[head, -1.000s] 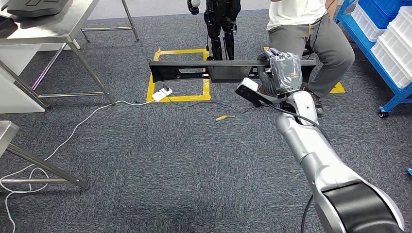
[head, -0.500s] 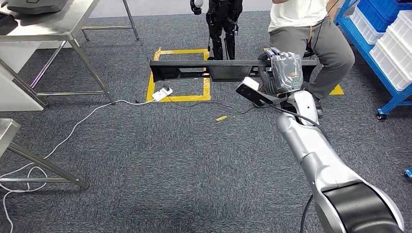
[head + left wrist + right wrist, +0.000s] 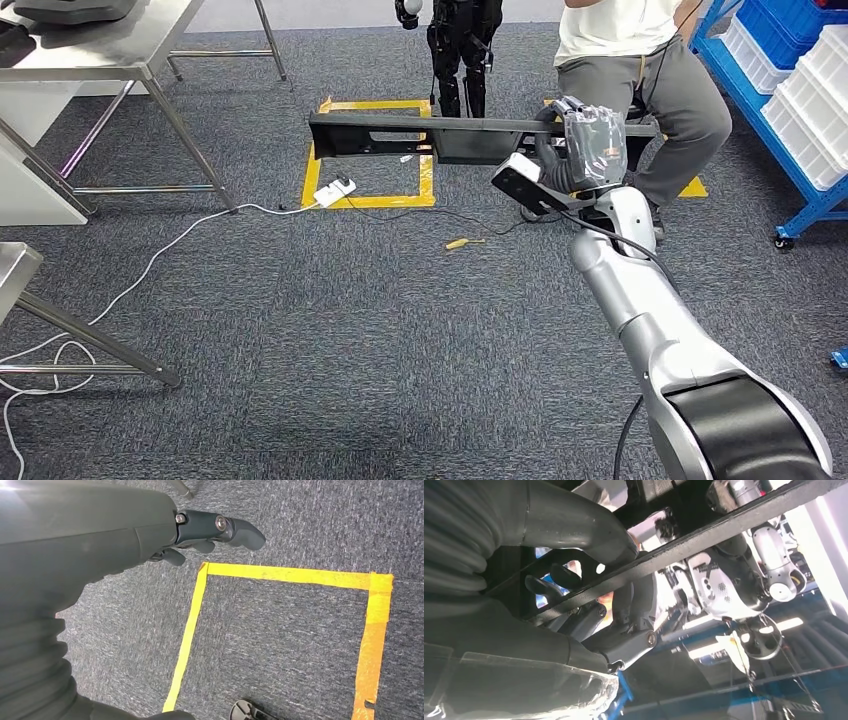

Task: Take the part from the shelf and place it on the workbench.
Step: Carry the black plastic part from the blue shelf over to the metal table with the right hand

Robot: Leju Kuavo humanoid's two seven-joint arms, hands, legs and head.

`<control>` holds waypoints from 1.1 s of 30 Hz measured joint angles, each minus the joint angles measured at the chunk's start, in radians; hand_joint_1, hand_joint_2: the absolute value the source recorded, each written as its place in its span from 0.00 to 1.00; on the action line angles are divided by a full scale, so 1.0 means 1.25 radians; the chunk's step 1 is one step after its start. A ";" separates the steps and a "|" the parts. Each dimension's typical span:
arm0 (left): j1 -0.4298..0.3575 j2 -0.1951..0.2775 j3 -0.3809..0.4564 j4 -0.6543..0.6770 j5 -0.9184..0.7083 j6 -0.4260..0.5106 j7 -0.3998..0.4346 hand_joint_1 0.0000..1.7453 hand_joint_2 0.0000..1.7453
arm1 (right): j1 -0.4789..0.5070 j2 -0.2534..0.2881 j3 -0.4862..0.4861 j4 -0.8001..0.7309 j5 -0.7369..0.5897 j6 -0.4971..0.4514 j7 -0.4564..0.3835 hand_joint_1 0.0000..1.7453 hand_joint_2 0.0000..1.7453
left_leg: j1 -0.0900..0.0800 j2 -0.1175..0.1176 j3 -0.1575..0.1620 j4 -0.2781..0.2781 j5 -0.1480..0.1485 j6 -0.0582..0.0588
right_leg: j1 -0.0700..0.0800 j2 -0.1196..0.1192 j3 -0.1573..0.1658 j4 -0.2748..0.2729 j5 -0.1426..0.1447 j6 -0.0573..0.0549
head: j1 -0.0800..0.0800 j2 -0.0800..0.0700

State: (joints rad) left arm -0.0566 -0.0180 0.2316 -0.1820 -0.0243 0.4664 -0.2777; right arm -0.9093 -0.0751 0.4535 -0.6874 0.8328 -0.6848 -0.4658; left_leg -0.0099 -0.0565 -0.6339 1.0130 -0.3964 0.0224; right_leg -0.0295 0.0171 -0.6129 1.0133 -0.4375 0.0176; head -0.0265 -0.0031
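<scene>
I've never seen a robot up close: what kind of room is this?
Probably a robot test lab or workshop: steel workbench, blue shelf of white bins, yellow floor tape, and another robot's legs standing by.

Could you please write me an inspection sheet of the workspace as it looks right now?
Surface: grey carpet floor with a yellow tape square; steel workbench at far left.
Job's things: long black part, held level in the air, off the bench.
Clutter: small yellow object on the carpet.
Hands: right hand grips the part near one end; left hand holds nothing, over the carpet.
Cables: white cable running to a power strip.
Surroundings: seated person; blue shelf with white bins.
</scene>
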 joint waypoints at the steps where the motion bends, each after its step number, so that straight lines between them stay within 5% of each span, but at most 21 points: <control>1: 0.000 0.000 0.000 0.000 0.000 0.002 0.000 0.00 1.00 | 0.000 0.000 0.000 0.000 -0.007 0.002 -0.001 1.00 1.00 | 0.000 0.000 0.000 0.000 0.000 0.000 | 0.000 0.000 0.000 0.000 0.000 0.000 | 0.000 0.000; 20: 0.000 -0.011 0.000 0.000 0.003 0.005 -0.016 0.00 1.00 | 0.004 -0.029 0.027 -0.009 -0.005 -0.002 0.036 1.00 1.00 | 0.000 0.000 0.000 0.001 -0.001 0.001 | -0.003 0.000 0.000 -0.001 0.000 0.001 | 0.000 0.000; 22: 0.001 -0.009 0.000 0.000 0.003 0.004 -0.017 0.00 1.00 | 0.005 -0.031 0.031 -0.010 0.007 -0.003 0.042 1.00 1.00 | -0.001 0.000 -0.001 0.003 -0.004 0.004 | -0.007 0.000 0.003 -0.006 0.003 0.006 | -0.001 0.000; 25: 0.002 -0.007 0.000 0.000 0.003 0.003 -0.017 0.00 1.00 | 0.008 -0.034 0.035 -0.018 0.020 -0.004 0.049 1.00 1.00 | 0.001 0.001 0.024 -0.035 0.010 0.026 | -0.005 -0.002 0.009 -0.015 0.006 0.013 | -0.001 0.000; 27: 0.001 -0.008 -0.001 0.000 0.003 0.003 -0.017 0.00 1.00 | 0.007 -0.037 0.036 -0.021 0.026 -0.005 0.051 1.00 1.00 | 0.005 0.001 0.044 -0.061 0.021 0.037 | -0.001 -0.005 -0.018 0.042 -0.019 0.006 | 0.002 0.000; 29: 0.000 -0.010 -0.001 0.000 0.003 0.002 -0.017 0.00 1.00 | 0.011 -0.040 0.038 -0.021 0.032 -0.005 0.053 1.00 1.00 | 0.004 -0.003 0.047 -0.063 0.022 0.038 | -0.001 -0.006 -0.073 0.147 -0.059 0.000 | 0.003 0.000; 31: 0.000 -0.012 -0.001 0.000 0.003 0.002 -0.016 0.00 1.00 | 0.020 -0.043 0.041 -0.022 0.038 -0.005 0.056 1.00 1.00 | 0.006 -0.011 0.046 -0.061 0.020 0.035 | -0.004 -0.006 -0.101 0.191 -0.068 0.008 | 0.002 0.000; 33: 0.001 -0.013 -0.002 0.000 0.003 0.000 -0.015 0.00 1.00 | 0.025 -0.044 0.042 -0.023 0.043 -0.005 0.057 1.00 1.00 | 0.011 -0.020 0.043 -0.050 0.013 0.024 | -0.012 -0.004 -0.065 0.117 -0.034 0.027 | 0.003 0.000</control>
State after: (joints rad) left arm -0.0548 -0.0348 0.2292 -0.1823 -0.0210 0.4665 -0.2962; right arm -0.8778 -0.1296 0.5061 -0.7164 0.8861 -0.6914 -0.3944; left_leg 0.0039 -0.0819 -0.5799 0.9510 -0.3804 0.0529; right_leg -0.0449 0.0122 -0.6937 1.1596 -0.4802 0.0516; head -0.0232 -0.0031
